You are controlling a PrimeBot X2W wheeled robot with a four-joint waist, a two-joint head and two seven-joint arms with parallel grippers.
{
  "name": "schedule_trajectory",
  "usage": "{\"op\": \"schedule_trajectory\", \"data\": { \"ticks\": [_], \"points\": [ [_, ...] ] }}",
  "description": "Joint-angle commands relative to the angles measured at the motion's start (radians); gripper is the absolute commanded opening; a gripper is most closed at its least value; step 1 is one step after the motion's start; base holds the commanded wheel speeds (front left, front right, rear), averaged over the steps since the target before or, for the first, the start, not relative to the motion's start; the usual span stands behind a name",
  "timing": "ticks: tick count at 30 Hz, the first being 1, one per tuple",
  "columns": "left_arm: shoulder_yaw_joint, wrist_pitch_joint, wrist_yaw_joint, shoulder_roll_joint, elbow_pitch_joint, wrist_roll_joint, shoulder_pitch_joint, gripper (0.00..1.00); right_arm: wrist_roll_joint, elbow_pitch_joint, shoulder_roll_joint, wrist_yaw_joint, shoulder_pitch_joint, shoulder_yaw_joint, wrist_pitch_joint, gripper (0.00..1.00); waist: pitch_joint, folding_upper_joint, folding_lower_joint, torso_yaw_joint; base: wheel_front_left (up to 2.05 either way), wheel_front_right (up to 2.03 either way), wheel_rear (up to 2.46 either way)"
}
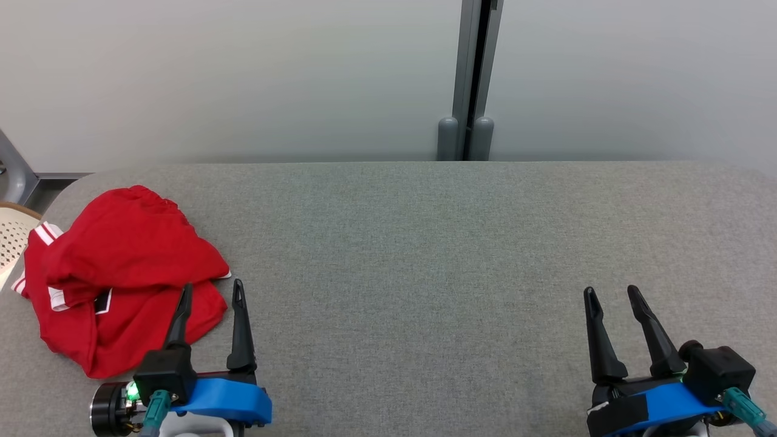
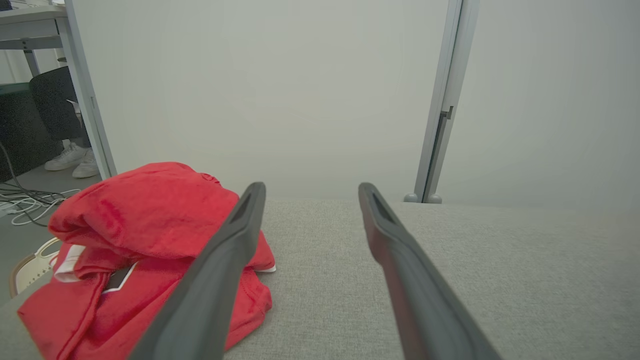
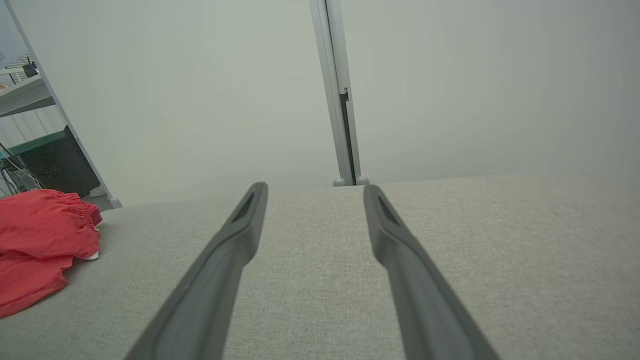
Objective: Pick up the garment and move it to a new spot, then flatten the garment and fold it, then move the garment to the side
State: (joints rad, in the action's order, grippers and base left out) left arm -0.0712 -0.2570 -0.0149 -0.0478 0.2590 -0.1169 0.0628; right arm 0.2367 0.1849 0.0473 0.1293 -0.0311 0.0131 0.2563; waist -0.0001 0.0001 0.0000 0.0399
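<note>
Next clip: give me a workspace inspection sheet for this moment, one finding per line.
Surface: grey fabric table, flat.
Job's things: red garment crumpled at the table's left end, not yet flattened or folded.
Clutter: nothing seen.
Grippers: left gripper open, empty, at the garment's near edge; right gripper open, empty, over bare table.
Cables: white cables lying low, left of the table.
Surroundings: pale wall with grey post; a person's white shoes at far left; cream perforated object by the table's left edge.
</note>
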Motion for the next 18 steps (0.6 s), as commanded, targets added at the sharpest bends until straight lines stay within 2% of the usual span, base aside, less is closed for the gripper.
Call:
{"op": "schedule_trajectory", "data": {
  "ticks": [1, 18],
  "points": [
    [-0.002, -0.006, -0.004, -0.004, 0.003, 0.018, 0.009, 1.00, -0.016, 0.002, 0.005, 0.002, 0.003, -0.003, 0.007, 1.00, 0.000, -0.0001, 0.0000, 0.000, 0.00, 0.00, 0.00],
    [0.003, -0.009, -0.009, -0.004, 0.033, 0.014, 0.007, 1.00, -0.035, 0.045, 0.005, 0.002, -0.007, -0.019, 0.010, 1.00, -0.003, -0.0001, 0.0000, -0.001, 0.00, 0.00, 0.00]
  ]
}}
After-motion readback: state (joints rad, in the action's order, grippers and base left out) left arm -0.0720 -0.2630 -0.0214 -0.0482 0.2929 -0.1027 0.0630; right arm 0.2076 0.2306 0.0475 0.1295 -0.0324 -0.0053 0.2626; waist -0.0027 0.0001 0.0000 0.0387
